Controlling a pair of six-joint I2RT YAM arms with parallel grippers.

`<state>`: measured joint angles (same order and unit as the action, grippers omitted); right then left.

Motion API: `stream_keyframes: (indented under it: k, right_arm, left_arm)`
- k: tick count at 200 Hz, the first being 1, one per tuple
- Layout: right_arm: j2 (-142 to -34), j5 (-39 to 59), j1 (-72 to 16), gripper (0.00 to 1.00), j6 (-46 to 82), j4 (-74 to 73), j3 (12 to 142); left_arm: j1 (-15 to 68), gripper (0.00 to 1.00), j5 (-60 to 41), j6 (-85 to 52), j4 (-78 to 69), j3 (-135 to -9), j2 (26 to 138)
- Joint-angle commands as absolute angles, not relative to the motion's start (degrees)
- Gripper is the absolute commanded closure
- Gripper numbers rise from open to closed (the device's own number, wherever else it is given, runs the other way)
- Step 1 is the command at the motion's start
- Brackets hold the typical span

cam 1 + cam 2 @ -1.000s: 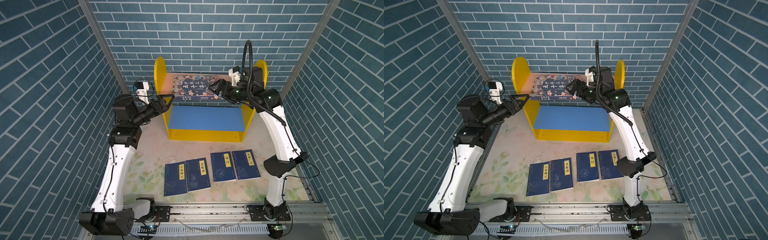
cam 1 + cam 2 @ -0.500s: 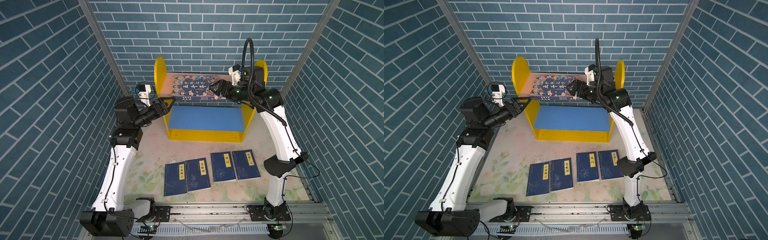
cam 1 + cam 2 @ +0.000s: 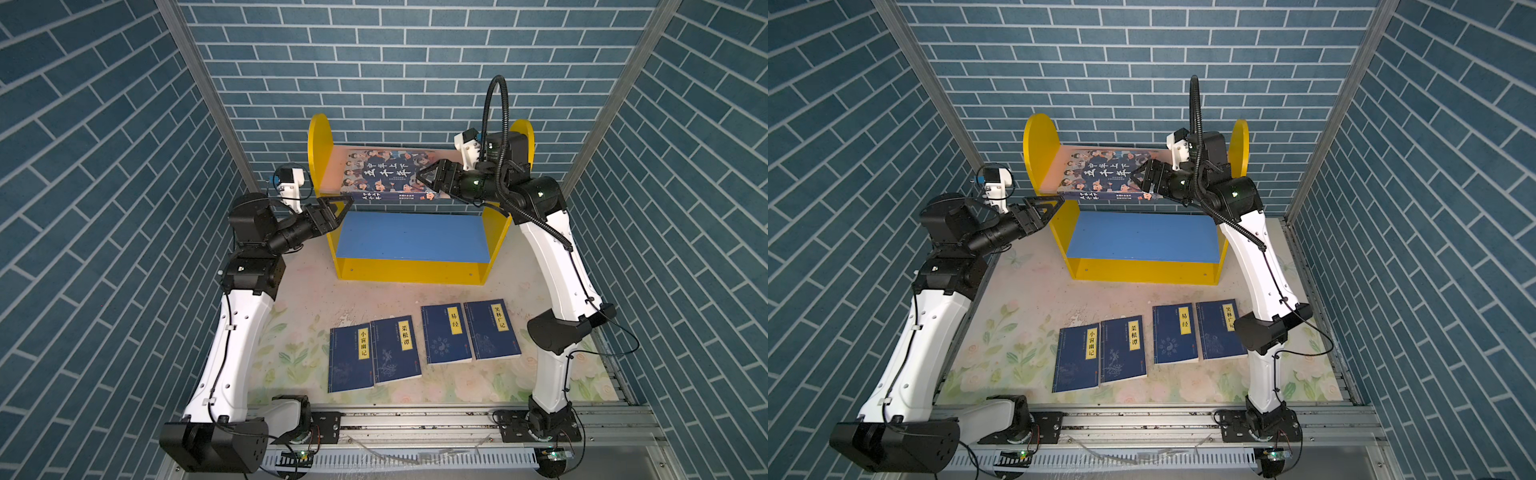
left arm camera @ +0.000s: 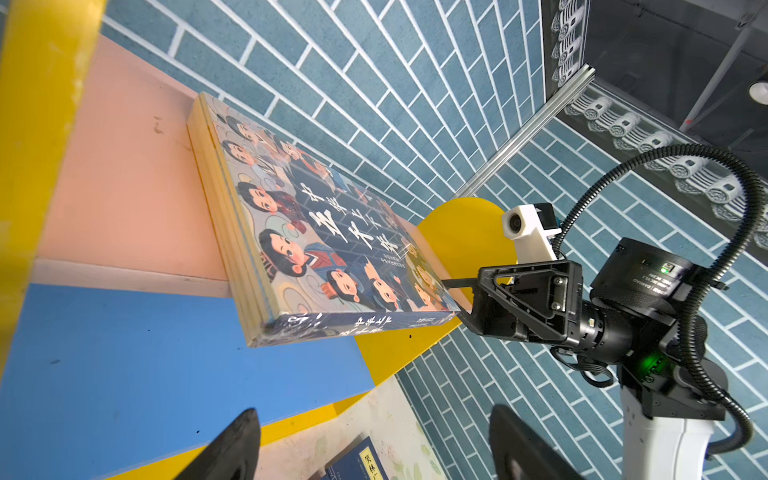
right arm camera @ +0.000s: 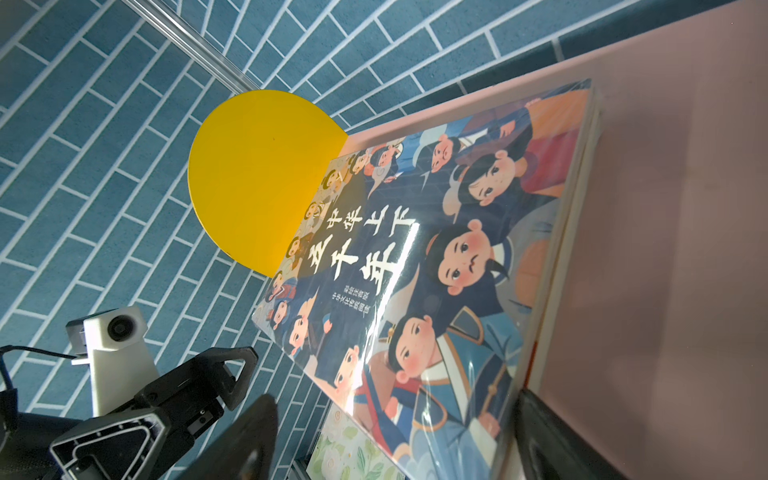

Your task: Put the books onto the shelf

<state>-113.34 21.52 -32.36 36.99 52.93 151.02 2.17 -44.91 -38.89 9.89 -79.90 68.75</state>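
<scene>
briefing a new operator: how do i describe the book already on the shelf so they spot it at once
Find the yellow-sided shelf at the back wall. On its pink upper board lies the thick book, cover up. Unlike the four thin navy books on the mat, it shows cartoon faces.

Bright, even overhead light; shadows soft. White glare streak across glossy cartoon-face book (image 5: pixel 399 266) in my right wrist view. My black fingertips (image 5: pixel 249 444) blurred. Top views sharp.
</scene>
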Motion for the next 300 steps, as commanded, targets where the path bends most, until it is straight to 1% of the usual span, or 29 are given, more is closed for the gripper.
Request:
stream_keyframes:
  k: [1,38,74,104,185,300]
  right_arm:
    - [-114.52,24.6,-33.12,0.12,35.86,50.18,152.4]
    - [-115.52,25.97,-33.59,0.12,36.62,48.27,152.42]
    - [-116.78,26.71,-33.66,0.12,37.7,46.24,152.41]
    - [-117.57,27.36,-33.82,0.12,38.13,45.0,152.57]
    - [-118.83,28.45,-34.36,0.12,38.67,41.73,152.54]
    - [-120.22,29.53,-34.54,0.12,39.83,38.67,153.77]
  left_arm:
    - [2.42,0.12,-44.56,-34.14,13.07,-81.15,68.32]
    - [2.46,0.12,-45.28,-31.99,12.2,-79.91,67.85]
    - [2.46,0.15,-47.33,-34.54,7.38,-79.2,68.59]
    - [2.46,0.16,-47.46,-36.25,4.84,-80.26,69.84]
    - [2.37,0.16,-44.27,-36.25,3.8,-83.75,73.3]
    - [0.93,0.16,-42.1,-34.65,4.02,-85.85,74.44]
